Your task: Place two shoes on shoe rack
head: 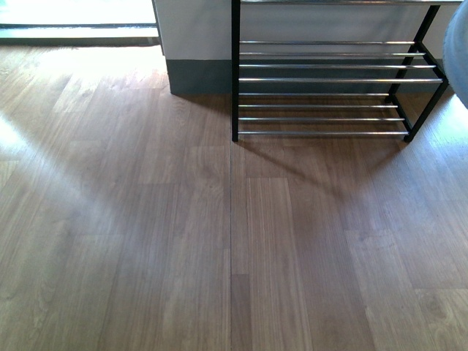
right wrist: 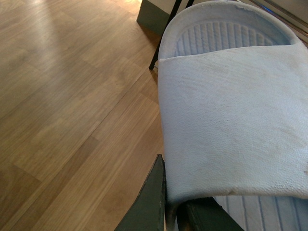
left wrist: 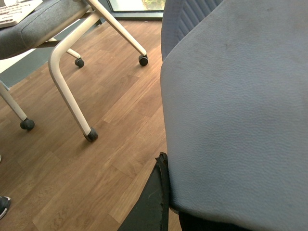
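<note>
The carrying step was judged in hand: the left gripper (left wrist: 171,211) was closed on one sandal (left wrist: 231,110) beside a chair (left wrist: 62,72), the right gripper (right wrist: 173,207) closed on the other sandal (right wrist: 231,120) near the bare rack (head: 322,80), where each next needed setting flat.

- Left gripper (left wrist: 169,212): two finger parts are seen, both matt black.
- Outer finger (left wrist: 153,204), just beside the left slide sandal (left wrist: 231,110): a flat black wedge, narrowed to a thin tip; faint pale scuffs and dust specks are noted on its face.
- Inner finger (left wrist: 202,224), under the left slide sandal's edge: only a black sliver is shown; its shape cannot be told.
- Right gripper (right wrist: 172,211): same build, dark charcoal, slightly greenish where lit.
- Outer finger (right wrist: 151,202), touching the right slide sandal (right wrist: 231,120): a tapered flat blade with a worn lighter edge and small scratches.
- Inner finger (right wrist: 207,217), beneath the right slide sandal's strap: a dark block with a rounded upper edge.
</note>
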You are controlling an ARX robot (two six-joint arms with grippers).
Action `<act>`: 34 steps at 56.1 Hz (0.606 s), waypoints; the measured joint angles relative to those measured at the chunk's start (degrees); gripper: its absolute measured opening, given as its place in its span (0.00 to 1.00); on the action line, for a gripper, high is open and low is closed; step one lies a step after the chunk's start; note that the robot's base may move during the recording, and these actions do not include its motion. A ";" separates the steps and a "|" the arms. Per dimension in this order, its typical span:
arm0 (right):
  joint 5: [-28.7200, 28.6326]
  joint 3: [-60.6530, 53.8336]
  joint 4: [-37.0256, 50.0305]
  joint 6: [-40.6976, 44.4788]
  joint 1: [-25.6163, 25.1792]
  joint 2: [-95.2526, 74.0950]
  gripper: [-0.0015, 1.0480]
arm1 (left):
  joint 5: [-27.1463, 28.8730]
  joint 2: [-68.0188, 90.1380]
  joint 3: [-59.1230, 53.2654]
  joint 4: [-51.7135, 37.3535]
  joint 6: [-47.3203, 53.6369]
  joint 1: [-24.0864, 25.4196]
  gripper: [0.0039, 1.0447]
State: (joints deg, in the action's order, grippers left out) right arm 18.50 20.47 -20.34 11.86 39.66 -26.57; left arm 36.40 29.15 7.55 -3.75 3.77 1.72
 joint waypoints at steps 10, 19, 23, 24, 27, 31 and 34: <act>0.00 0.00 0.00 0.00 0.00 0.00 0.02 | 0.04 -0.02 0.00 0.00 0.00 0.02 0.02; 0.04 0.00 0.00 0.00 0.00 0.00 0.02 | 0.00 0.00 0.00 0.00 0.00 0.00 0.02; -0.02 0.00 0.00 0.00 0.00 -0.02 0.02 | 0.04 -0.02 0.00 0.00 -0.02 0.00 0.02; -0.02 0.00 0.00 0.00 0.00 0.00 0.02 | 0.04 -0.02 0.00 0.00 -0.02 0.00 0.02; 0.02 0.00 0.00 0.00 0.00 0.00 0.02 | -0.02 0.00 0.00 0.00 0.00 0.00 0.02; 0.26 -0.02 0.00 0.00 0.00 0.02 0.02 | -0.13 -0.02 0.00 0.00 0.00 0.00 0.02; 0.13 -0.02 0.00 0.00 0.00 -0.02 0.02 | -0.09 -0.04 0.00 0.00 -0.02 0.00 0.02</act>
State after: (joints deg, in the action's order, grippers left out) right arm 18.63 20.45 -20.34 11.86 39.66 -26.59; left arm 36.32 29.10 7.55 -3.75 3.75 1.72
